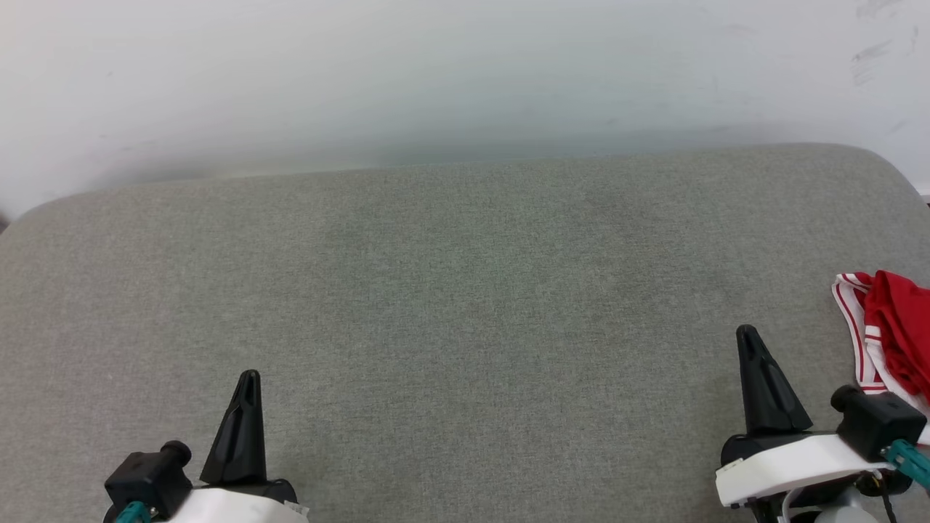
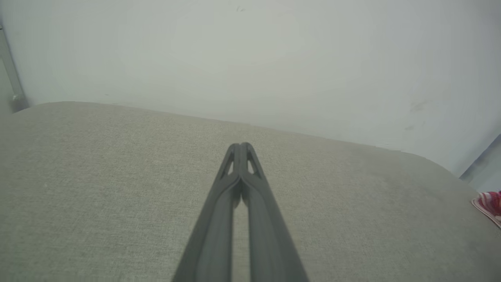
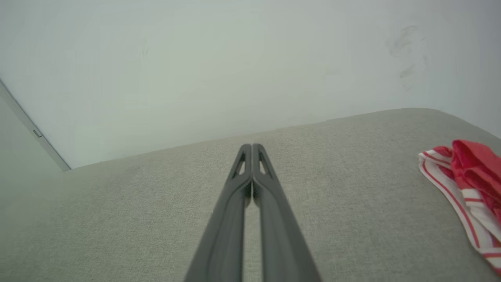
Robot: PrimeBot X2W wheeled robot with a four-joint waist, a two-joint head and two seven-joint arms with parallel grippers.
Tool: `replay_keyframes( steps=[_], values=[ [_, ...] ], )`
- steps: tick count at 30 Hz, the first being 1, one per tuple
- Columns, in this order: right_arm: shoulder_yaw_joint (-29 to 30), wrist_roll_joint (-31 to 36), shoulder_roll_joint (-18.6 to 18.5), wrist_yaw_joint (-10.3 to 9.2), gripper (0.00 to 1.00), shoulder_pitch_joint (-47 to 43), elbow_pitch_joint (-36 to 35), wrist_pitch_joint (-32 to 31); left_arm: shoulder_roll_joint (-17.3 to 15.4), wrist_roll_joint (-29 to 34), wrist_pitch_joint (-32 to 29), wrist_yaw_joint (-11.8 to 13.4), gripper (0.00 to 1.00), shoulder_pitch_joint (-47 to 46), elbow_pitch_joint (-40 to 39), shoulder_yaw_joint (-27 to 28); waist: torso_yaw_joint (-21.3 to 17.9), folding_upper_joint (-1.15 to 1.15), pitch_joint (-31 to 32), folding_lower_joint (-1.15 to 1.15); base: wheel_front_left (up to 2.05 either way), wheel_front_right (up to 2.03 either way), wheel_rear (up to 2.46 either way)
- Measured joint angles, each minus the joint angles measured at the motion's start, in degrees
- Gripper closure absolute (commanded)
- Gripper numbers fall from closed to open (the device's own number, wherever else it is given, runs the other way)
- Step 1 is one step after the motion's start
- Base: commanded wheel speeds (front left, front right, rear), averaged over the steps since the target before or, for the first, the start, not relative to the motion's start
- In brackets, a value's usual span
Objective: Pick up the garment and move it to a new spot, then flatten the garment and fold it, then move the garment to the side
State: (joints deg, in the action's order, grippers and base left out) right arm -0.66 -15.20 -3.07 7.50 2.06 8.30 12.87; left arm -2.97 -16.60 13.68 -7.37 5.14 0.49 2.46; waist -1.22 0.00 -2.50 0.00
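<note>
Showing at the lower left of the head view, left gripper: fingers pressed together along their tips, nothing between them. Grey fabric-covered bench spans the middle, white wall behind it. Right gripper, lower right: fingers likewise closed, empty. Garment, red with red-and-white striped trim, lies bunched at the bench's right edge, near the right fingers but apart from them.

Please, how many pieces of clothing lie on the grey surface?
1. The red and white garment lies bunched at the right edge of the grey surface, beside the right pincer. The picture's border cuts it off, so more could be hidden there.
</note>
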Motion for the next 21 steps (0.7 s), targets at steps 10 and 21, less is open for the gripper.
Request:
replay_keyframes(
  steps=[10,21],
  values=[
    [0.3,-11.1,-0.2,0.0,1.0,0.1,1.0,-2.2,-0.4,-11.1,-2.1,0.0,1.0,-1.1,2.1,-0.1,0.1,0.0,0.2,0.0,0.0,0.0,0.0],
    [0.8,-21.8,-0.5,0.01,1.0,0.4,1.6,-4.4,-0.8,-21.6,-4.4,0.0,1.0,-2.6,4.2,-0.2,0.2,0.0,0.4,0.0,0.0,0.0,0.0]
  ],
)
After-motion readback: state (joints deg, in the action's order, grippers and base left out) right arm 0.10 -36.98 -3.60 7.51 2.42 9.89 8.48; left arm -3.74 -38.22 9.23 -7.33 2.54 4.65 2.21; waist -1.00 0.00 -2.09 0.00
